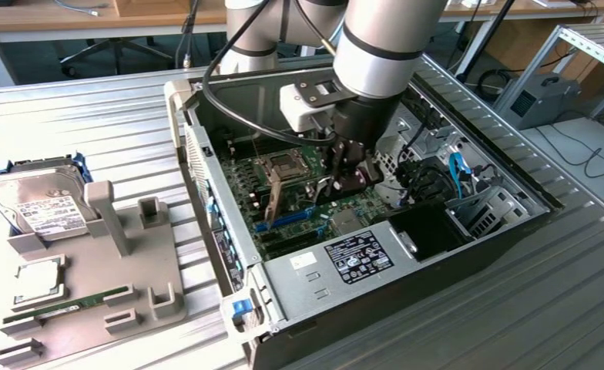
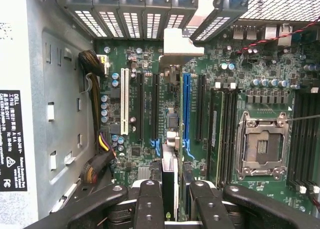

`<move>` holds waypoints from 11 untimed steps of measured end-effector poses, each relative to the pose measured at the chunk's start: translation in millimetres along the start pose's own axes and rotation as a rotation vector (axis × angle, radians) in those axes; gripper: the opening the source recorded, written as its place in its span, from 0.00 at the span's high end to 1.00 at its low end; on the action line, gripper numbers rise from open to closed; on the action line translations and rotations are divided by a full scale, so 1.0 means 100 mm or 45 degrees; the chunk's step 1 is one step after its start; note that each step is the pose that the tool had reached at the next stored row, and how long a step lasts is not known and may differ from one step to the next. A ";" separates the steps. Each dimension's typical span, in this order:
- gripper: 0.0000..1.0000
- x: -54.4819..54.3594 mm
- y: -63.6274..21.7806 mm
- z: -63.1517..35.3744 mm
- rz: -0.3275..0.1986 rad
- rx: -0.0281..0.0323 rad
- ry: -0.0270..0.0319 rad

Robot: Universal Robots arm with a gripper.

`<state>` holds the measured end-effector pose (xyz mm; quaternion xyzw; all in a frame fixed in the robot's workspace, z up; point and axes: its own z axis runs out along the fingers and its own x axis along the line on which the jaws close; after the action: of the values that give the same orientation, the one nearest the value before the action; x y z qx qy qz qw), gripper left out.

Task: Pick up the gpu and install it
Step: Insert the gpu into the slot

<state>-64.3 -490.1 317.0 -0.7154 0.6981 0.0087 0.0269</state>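
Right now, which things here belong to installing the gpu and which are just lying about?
Belongs to the job:
gripper, closed on the gpu
gpu, held edge-on over the motherboard
blue slot
open computer case

Lying about:
hard drive on the grey parts holder
green memory stick

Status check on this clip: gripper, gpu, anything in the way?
Gripper shut on gpu, inside the open computer case. Card held edge-on over the motherboard expansion slots, bracket toward the rear vents. Nothing seen blocking the slot.
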 end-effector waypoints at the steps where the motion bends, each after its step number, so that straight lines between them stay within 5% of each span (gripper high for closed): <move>1: 0.74 0.00 0.001 0.002 0.000 0.0000 0.0000; 11: 0.74 0.01 0.010 0.028 0.000 0.0000 0.0000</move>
<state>-65.2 -490.9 314.1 -0.7155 0.6981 0.0087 0.0269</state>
